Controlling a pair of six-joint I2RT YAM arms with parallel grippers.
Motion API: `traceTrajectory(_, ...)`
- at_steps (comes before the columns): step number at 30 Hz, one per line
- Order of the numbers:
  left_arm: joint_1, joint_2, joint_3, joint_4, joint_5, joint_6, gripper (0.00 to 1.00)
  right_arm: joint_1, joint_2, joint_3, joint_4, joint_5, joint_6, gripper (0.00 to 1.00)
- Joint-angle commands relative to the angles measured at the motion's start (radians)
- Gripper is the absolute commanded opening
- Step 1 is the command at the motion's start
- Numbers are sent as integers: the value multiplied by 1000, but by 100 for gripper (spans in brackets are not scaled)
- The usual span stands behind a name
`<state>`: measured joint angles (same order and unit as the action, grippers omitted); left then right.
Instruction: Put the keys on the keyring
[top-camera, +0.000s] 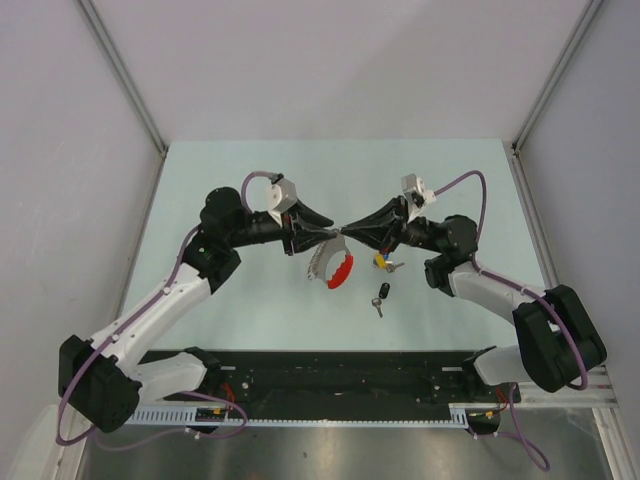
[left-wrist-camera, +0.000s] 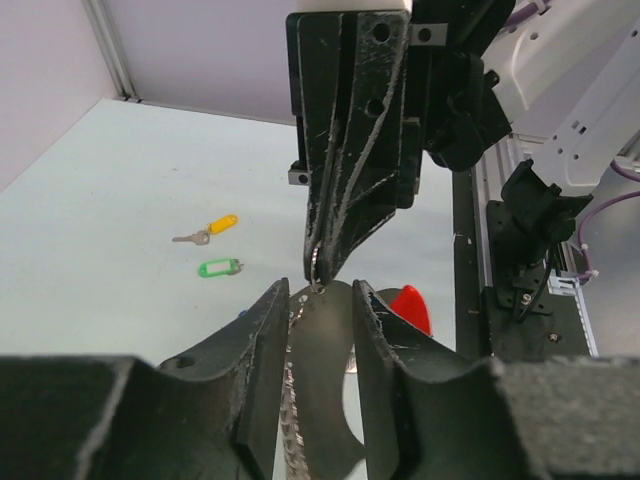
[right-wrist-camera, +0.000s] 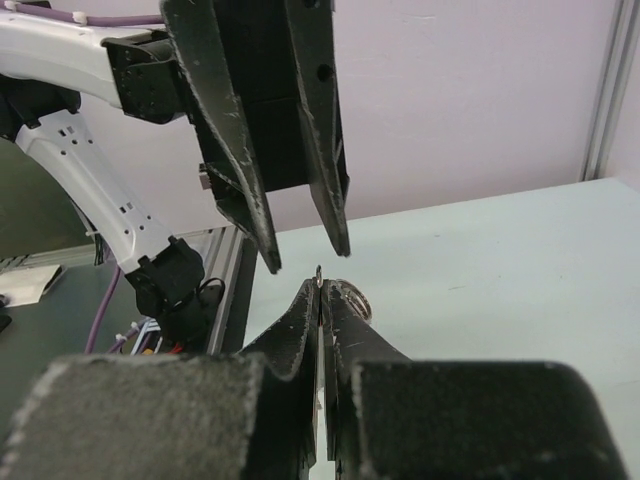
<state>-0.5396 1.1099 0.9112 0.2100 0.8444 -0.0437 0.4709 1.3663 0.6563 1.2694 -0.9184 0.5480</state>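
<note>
The keyring is a grey beaded chain (top-camera: 318, 264) with a red oval tag (top-camera: 341, 271), below the two gripper tips at mid-table. My right gripper (right-wrist-camera: 322, 285) is shut on a small metal loop of the keyring (left-wrist-camera: 317, 268); a metal ring (right-wrist-camera: 353, 297) shows beside its finger. My left gripper (left-wrist-camera: 320, 300) is open, tip to tip with the right one, and the chain (left-wrist-camera: 290, 400) runs along its left finger's inner face. The black-headed key (top-camera: 381, 294) lies on the table nearer the bases. A yellow key (left-wrist-camera: 215, 227) and a green key (left-wrist-camera: 220, 267) lie beyond.
A yellow-headed key (top-camera: 381, 260) lies under the right wrist. The black base rail (top-camera: 340, 375) runs along the near edge. Grey walls with metal posts (top-camera: 130, 80) bound the pale green table (top-camera: 234, 177) at back and sides.
</note>
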Motion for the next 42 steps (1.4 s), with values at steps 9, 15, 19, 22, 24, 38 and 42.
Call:
traceTrajectory(9, -3, 31, -32, 42, -27, 15, 22, 2, 8, 32, 104, -14, -6, 0)
traceTrajectory(15, -8, 38, -28, 43, 7, 8, 19, 6, 20, 40, 96, -17, -11, 0)
traceTrajectory(19, -11, 44, -25, 43, 22, 4, 19, 12, 28, 45, 90, -17, -14, 0)
traceTrajectory(22, -14, 51, -20, 35, 27, 2, 18, 17, 27, 49, 82, -19, -20, 0)
traceTrajectory(24, -17, 54, -20, 28, 28, 2, 17, 20, 25, 51, 70, -19, -29, 0)
traceTrajectory(38, -23, 54, -20, 46, 61, -19, 13, 35, 33, 55, -4, -30, -77, 0)
traceTrajectory(42, -23, 50, -21, 40, 55, -15, 6, 40, 34, 55, -24, -37, -89, 0)
